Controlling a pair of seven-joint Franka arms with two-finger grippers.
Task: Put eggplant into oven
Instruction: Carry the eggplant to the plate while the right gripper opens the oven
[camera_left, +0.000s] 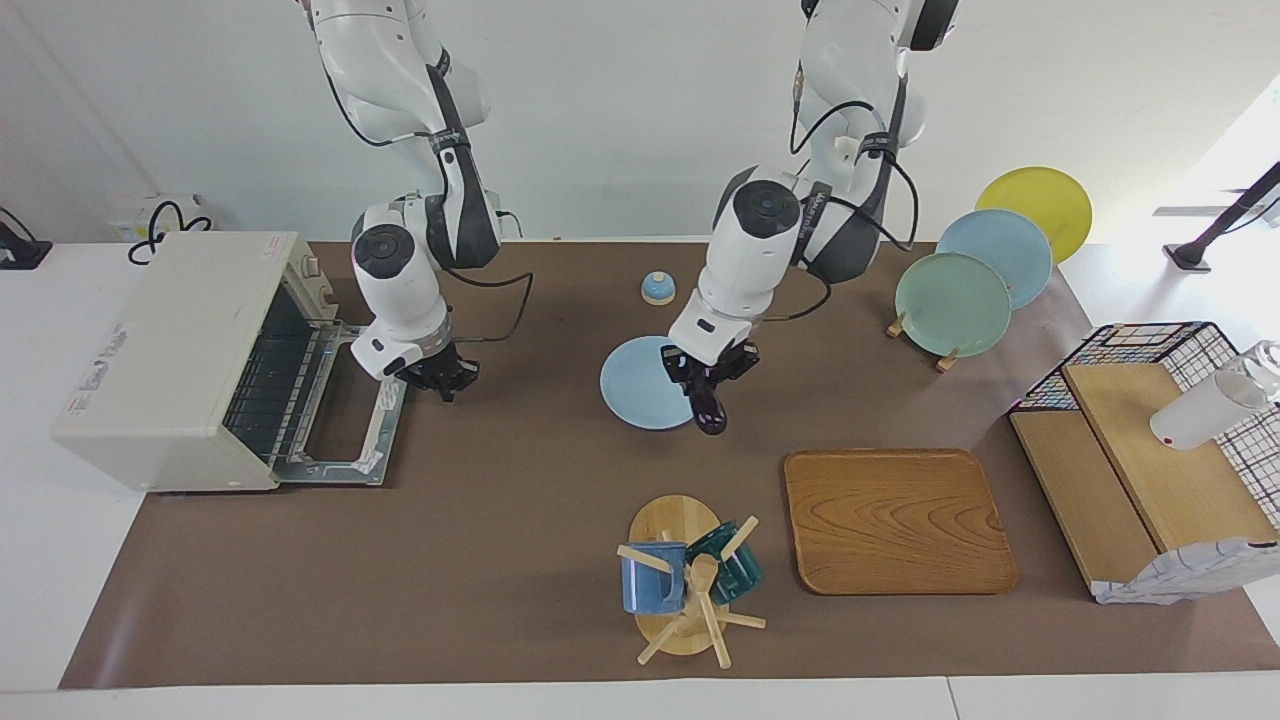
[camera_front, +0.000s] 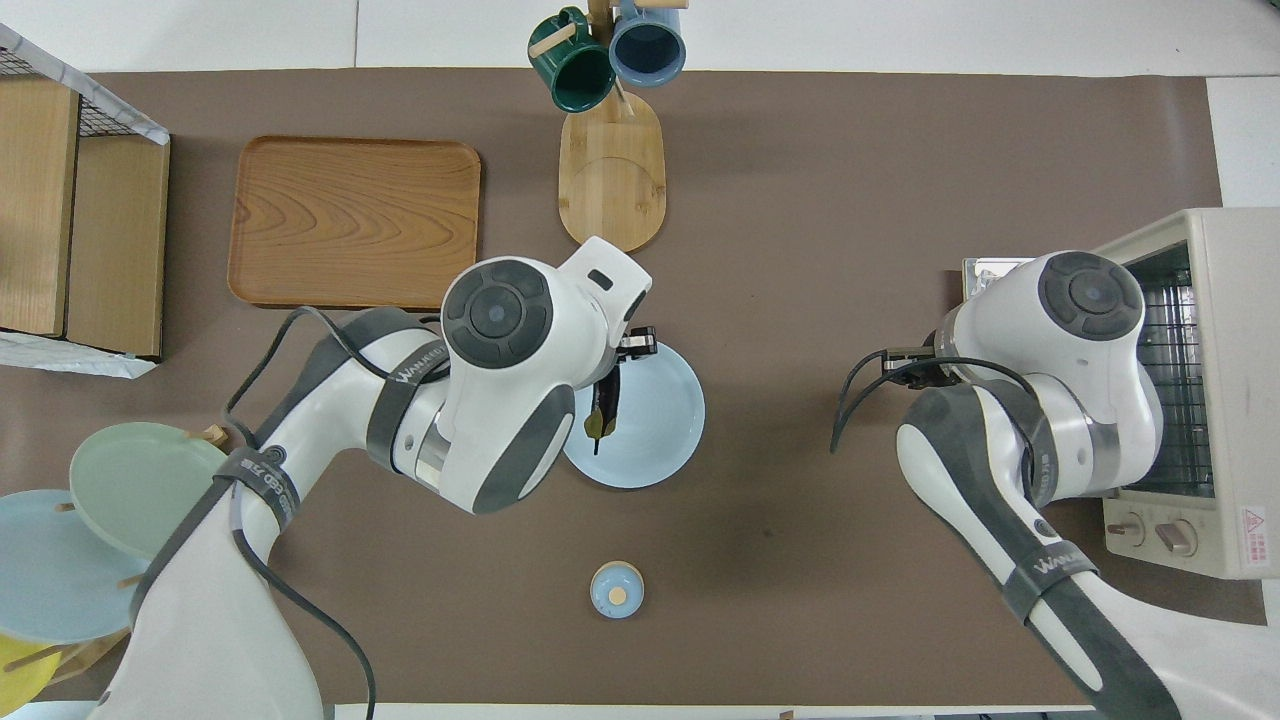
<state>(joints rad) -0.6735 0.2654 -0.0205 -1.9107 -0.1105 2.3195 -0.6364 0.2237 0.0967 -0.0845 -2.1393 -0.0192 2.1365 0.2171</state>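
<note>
Two white Franka arms work over the brown-covered table (camera_left: 480, 520). The left gripper (camera_left: 708, 385) hangs over the round light blue plate (camera_left: 632, 395), its jaws closed around the slender, glossy dark purple eggplant (camera_left: 711, 412). The eggplant looks almost black; in the overhead view it shows as a narrow dark shape (camera_front: 606, 405) with a small green stem at the end nearer the robots, lying over the plate's surface. In the facing view its rounded dark end sticks out below the jaws, past the plate's rim. Whether it touches the plate cannot be told.

The boxy cream-white toaster oven (camera_left: 160, 360) stands at the right arm's end of the table, its drop-down door (camera_left: 345, 425) lowered flat and the wire rack visible inside. The right gripper (camera_left: 440, 378) waits just beside that open door; how far its jaws are parted cannot be told.

A rectangular wooden tray (camera_left: 895, 520) and a wooden mug stand (camera_left: 675, 525) with a blue and a green mug lie farther from the robots.
</note>
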